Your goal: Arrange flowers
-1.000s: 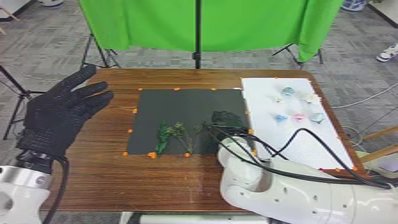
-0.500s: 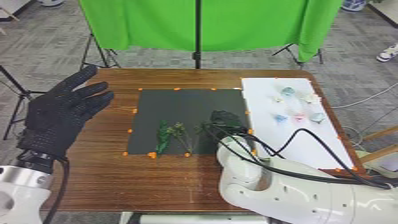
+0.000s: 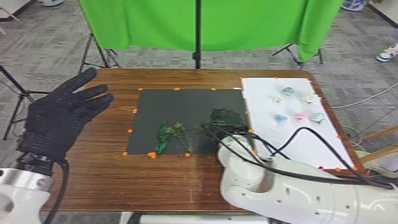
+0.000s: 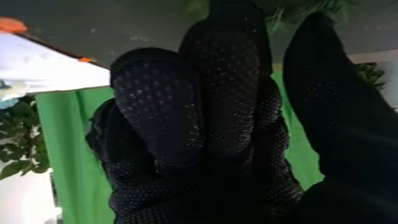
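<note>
1. Head view: The right arm [image 3: 284, 192] comes in from the near right, its white casing bent over the table's near edge, with black cables looping over it. The right hand [image 3: 226, 118] is low over the right part of the black mat [image 3: 173, 107].
2. Head view: The left hand [image 3: 55, 117] is raised at the table's left side, its fingers extended and somewhat spread.
3. Head view: Green sprigs [image 3: 180, 135] lie on the mat's near part, left of the right hand. Small flower heads [image 3: 299, 117], pink, pale blue and whitish, are on the white sheet [image 3: 306, 145] at the right.
4. Head view: Orange tabs dot the edges of mat and sheet on the brown wooden table [image 3: 160, 185]. Beyond the far edge, green cloth [image 3: 249, 30] hangs behind a dark pole [image 3: 197, 35], over grey carpet [image 3: 160, 61].
5. Right wrist view: The right hand [image 4: 218, 110] has curled fingers held together, the thumb apart. Greenery shows near the fingertips; I cannot tell whether they touch it. A leafy plant [image 4: 18, 135] stands beside the cloth.
</note>
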Tool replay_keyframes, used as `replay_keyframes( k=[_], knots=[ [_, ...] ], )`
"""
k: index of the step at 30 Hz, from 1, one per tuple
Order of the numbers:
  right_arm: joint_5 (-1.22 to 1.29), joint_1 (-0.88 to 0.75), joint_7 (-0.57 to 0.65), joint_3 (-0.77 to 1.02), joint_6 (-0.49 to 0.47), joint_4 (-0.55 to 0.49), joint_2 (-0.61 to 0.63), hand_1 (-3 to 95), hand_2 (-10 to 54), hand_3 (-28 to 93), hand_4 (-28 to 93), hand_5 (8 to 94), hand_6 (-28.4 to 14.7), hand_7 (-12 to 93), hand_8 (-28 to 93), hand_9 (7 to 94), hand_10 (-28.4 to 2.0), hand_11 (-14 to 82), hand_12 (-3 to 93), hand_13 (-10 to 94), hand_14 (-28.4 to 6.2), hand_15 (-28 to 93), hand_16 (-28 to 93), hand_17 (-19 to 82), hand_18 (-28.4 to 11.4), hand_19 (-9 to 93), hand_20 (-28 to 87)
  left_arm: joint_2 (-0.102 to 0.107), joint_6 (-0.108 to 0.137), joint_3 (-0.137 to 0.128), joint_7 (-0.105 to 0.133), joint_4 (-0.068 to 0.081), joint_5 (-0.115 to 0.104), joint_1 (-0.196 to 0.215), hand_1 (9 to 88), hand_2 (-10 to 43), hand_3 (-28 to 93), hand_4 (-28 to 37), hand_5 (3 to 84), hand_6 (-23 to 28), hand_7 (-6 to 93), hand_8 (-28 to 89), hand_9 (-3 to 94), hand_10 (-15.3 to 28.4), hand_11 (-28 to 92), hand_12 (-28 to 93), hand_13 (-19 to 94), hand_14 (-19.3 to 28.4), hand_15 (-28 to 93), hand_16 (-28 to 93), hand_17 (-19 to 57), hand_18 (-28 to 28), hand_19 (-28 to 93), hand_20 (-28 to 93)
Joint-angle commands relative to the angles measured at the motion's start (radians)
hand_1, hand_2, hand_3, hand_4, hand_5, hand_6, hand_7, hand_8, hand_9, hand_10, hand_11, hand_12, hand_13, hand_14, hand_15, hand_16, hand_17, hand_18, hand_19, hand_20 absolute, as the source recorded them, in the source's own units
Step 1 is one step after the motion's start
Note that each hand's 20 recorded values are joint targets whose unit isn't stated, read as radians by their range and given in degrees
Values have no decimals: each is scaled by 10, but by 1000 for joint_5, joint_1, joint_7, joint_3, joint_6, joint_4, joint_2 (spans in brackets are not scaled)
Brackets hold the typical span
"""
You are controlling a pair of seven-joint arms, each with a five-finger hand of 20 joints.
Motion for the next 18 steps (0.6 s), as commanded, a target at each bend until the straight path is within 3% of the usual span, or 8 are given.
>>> replay_keyframes(
  k=[1,5,7,11,18],
  knots=[
    [-36,22,-8,62,58,-67,85,404,-95,706,-257,897,-9,215,42,937,-104,416,180,861,-91,624,200,492,-235,932,419,-18,19,-18,10,-12,0,44,237,77,769,-242,326,79,170,-112,303,208,252,106,228,280,442,-74,-111,284,567,7],
    [-38,-6,-16,150,99,-87,150,391,-95,710,-251,840,-16,184,-6,926,-106,355,190,840,-96,615,191,482,-235,932,390,-23,20,-21,7,-9,2,40,236,76,770,-243,326,79,169,-112,303,208,253,106,228,279,442,-74,-111,284,567,8],
    [-12,-29,-18,208,92,-93,190,370,-95,722,-234,722,-34,140,-102,868,-131,286,178,819,-104,590,176,464,-234,932,337,-25,21,-19,7,-9,1,44,236,76,770,-244,326,79,168,-112,303,208,254,106,228,280,442,-74,-111,284,567,8],
    [33,-86,-14,307,89,-88,265,354,-95,730,-232,562,-55,100,-102,806,-162,226,156,792,-115,573,162,448,-237,932,283,-30,20,-18,4,-10,3,48,236,76,770,-245,325,79,168,-111,302,208,252,106,228,280,442,-74,-111,284,567,8],
    [61,-143,5,324,82,-42,343,349,-95,730,-233,492,-55,91,-101,784,-169,216,150,788,-116,571,152,446,-236,932,265,-33,16,-8,-4,-7,5,38,236,76,769,-244,325,79,168,-110,302,209,251,106,228,280,442,-74,-111,284,567,8]
  ],
)
